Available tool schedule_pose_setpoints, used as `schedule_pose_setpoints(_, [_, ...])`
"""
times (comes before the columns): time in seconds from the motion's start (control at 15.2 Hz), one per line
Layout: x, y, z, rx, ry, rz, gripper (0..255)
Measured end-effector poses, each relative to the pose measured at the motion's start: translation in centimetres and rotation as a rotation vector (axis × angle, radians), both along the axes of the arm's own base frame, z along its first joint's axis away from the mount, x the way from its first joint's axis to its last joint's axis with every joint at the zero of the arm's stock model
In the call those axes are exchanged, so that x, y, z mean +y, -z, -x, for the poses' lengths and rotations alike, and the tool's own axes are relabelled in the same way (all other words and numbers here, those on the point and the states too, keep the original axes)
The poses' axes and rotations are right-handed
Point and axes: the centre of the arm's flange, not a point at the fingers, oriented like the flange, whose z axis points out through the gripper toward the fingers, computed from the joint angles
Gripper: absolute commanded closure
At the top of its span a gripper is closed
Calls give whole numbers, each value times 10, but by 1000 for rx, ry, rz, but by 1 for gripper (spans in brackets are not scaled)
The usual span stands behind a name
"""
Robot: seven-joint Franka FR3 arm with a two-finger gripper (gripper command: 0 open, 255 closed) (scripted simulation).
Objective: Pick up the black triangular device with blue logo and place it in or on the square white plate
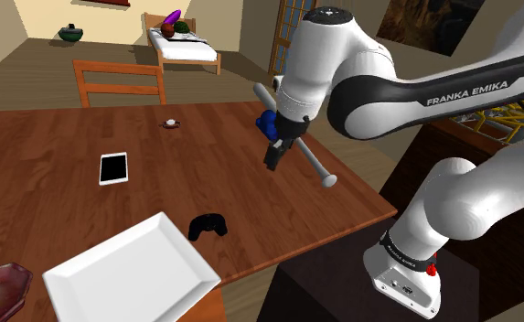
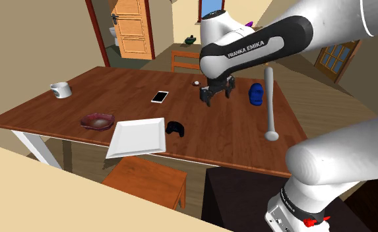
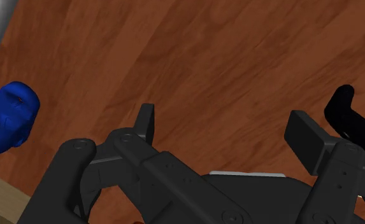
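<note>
The black hand (image 1: 273, 155) hangs above the brown wooden desk (image 1: 58, 137), pointed down. Its two fingers (image 3: 146, 124) are spread apart with nothing between them: it is open and empty. In the wrist view the black device (image 3: 346, 111) is seen just outside one finger, not between the two. In the shoulder view the device lies on the desk between 7 and 8 o'clock from the hand, well apart from it and near the front edge. The square white plate (image 1: 127, 274) is found at 8 o'clock from the device, just beside it and partly over the desk's edge. In the second exterior view a blue lump (image 2: 256, 93) sits at 3 o'clock from the hand, with a long grey bat (image 2: 270, 105) just past it.

The step in hand is judged to be the reach; nothing has been grasped. To be done well, the hand should be carried across until the device is centred between the fingers. It should then be turned so that a narrow part of the uneven shape is spanned, and lowered straight. The fingers should be held wide until the device is straddled, and the plate's rim should not be nudged.
</note>
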Motion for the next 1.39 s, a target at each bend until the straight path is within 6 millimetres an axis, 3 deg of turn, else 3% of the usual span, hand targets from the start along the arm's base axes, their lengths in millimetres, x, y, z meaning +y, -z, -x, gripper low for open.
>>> schedule_pose_setpoints(0.92, [149,116,-17,-62,-87,52,0])
schedule_pose_setpoints(1.06, [162,116,-17,-96,-81,107,0])
schedule_pose_setpoints(1.39, [164,109,-34,-179,-75,81,0])
